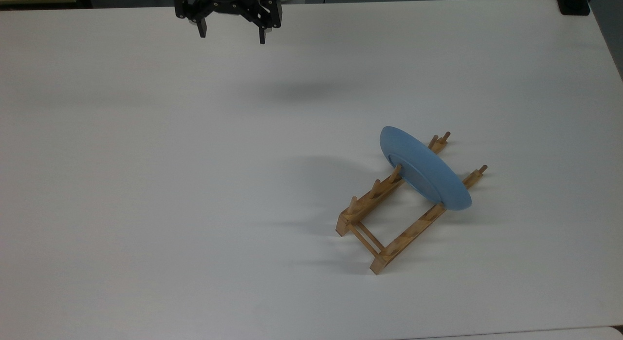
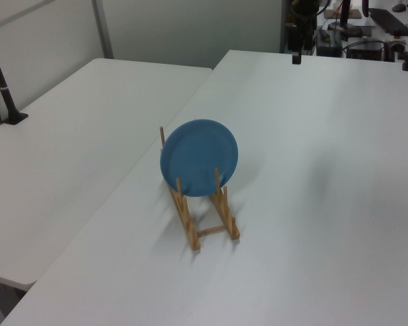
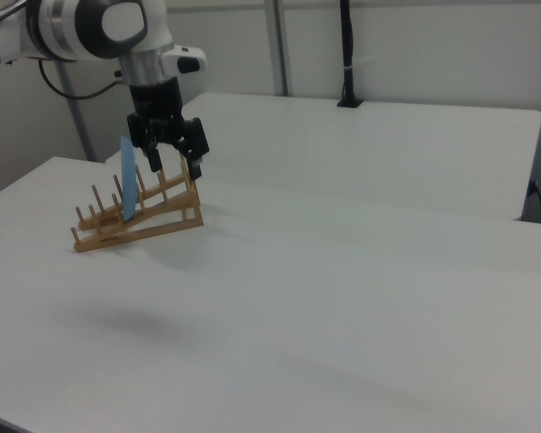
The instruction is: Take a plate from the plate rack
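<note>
Hand (image 1: pixel 231 37) empty, fingers apart, well apart from blue plate (image 1: pixel 423 167) upright in plate rack (image 1: pixel 389 218)

Lt-blue plate (image 1: pixel 424 168), tan wood rack (image 1: pixel 394 218), black tool (image 1: pixel 231 36).

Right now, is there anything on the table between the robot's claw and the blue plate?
No. In the top view, bare white table lies between the open gripper and the plate.
</note>
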`<state>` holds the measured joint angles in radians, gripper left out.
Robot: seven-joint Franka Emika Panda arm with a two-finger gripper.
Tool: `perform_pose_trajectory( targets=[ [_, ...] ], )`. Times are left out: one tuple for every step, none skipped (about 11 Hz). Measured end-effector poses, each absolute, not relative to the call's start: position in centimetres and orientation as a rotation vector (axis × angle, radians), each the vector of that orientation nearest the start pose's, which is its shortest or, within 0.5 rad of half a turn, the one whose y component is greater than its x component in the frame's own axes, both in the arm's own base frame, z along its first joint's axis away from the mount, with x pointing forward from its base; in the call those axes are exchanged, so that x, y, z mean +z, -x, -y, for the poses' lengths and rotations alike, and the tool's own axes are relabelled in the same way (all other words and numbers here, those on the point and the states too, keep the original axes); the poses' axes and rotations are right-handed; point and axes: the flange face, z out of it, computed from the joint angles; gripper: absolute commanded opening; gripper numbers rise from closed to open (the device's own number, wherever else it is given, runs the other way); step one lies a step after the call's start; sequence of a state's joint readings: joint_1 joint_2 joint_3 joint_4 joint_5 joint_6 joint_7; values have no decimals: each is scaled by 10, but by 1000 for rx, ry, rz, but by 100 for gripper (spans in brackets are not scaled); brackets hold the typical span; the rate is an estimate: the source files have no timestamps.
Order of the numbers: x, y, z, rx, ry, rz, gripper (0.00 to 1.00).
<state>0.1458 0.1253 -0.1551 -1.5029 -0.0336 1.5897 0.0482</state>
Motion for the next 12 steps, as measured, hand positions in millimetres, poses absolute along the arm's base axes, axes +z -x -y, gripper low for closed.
perform_pose_trajectory(
  targets=[
    [595, -594, 3, 25, 3193, -87, 100],
    [604, -596, 1, -27, 3192, -81, 100],
    [612, -603, -10, -137, 3187, -52, 100],
    [616, -609, -24, -224, 3180, -12, 100],
    [619, -615, -46, -313, 3177, 49, 100],
    [618, -621, -70, -382, 3194, 110, 100],
    [619, -627, -93, -439, 3222, 144, 100],
    [619, -634, -115, -482, 3240, 175, 100],
    [615, -644, -139, -512, 3242, 227, 100],
    [608, -652, -164, -542, 3244, 285, 100],
    [599, -657, -193, -583, 3248, 355, 100],
    [591, -656, -222, -604, 3251, 421, 100]
  ],
)
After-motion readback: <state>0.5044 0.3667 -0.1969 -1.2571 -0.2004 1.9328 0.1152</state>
